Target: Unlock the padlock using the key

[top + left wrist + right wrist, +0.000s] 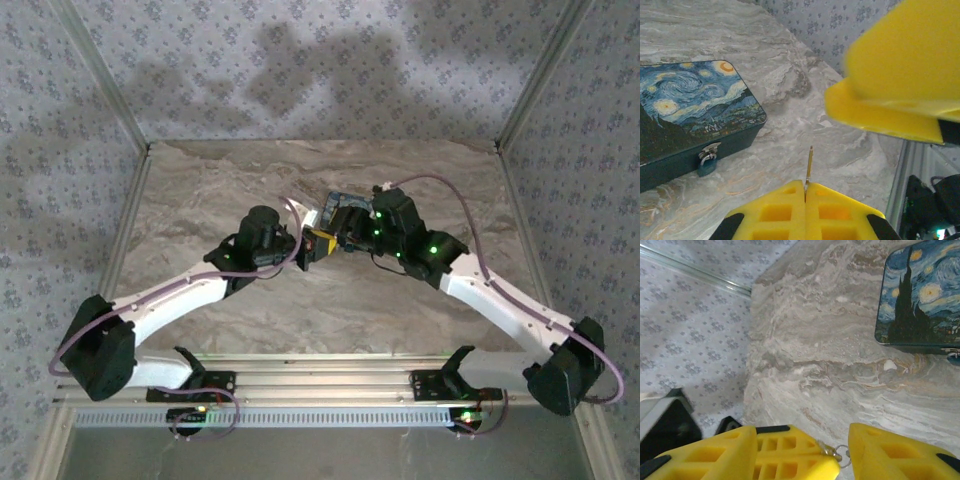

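The tabletop (230,180) leaves free marble on every side of my two tools, and its far edge meets the patterned wall (320,60) well beyond them. I count one box (690,110) with a starry-night print, one small padlock (707,164) hanging on its front clasp, and one key (810,162). The left tool (806,189) is pressed together on the key, and the head stands out ahead of its fingertips. The padlock lies ahead-left of this tool, apart from it. The right tool (845,450) has its fingers apart, with a small metal ring (841,452) in the gap. Both arms reach forward and inward, and the tools come close together.
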Available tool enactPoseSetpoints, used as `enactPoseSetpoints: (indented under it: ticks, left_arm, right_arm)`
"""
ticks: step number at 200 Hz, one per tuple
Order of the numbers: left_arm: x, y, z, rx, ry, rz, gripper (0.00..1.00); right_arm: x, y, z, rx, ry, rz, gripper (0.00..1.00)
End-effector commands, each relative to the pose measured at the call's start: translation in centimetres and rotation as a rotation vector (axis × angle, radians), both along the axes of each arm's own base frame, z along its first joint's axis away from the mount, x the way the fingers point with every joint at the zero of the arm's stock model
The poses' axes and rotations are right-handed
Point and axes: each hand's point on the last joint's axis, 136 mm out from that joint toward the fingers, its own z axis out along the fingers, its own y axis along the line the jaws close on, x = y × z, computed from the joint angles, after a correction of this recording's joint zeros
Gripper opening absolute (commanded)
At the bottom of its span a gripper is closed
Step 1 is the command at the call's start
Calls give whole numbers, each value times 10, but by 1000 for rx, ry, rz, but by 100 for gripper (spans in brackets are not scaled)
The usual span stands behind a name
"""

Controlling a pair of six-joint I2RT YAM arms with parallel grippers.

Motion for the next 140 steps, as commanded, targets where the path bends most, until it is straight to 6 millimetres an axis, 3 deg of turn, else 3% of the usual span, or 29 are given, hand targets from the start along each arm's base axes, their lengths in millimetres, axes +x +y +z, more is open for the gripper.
enactPoseSetpoints:
  ticks: [1,40,66,70,100,140]
  left_arm:
    - [2,6,14,83,-114,37,0]
    - [0,6,9,154,-163,53,0]
    - [1,10,7,172,-179,75,0]
    - [1,11,8,174,-182,80,0]
    - [3,17,8,192,-204,103,0]
    - [4,20,8,213,-222,110,0]
  right_arm:
    - [-5,10,2,-9,46,34,39]
    - [-6,16,-11,-42,100,37,33]
    - [-10,10,-25,-99,131,20,37]
    - [-8,11,-12,-87,111,15,38]
    - [-9,7,-18,-129,122,-1,43]
    - [-7,18,-24,-112,144,18,35]
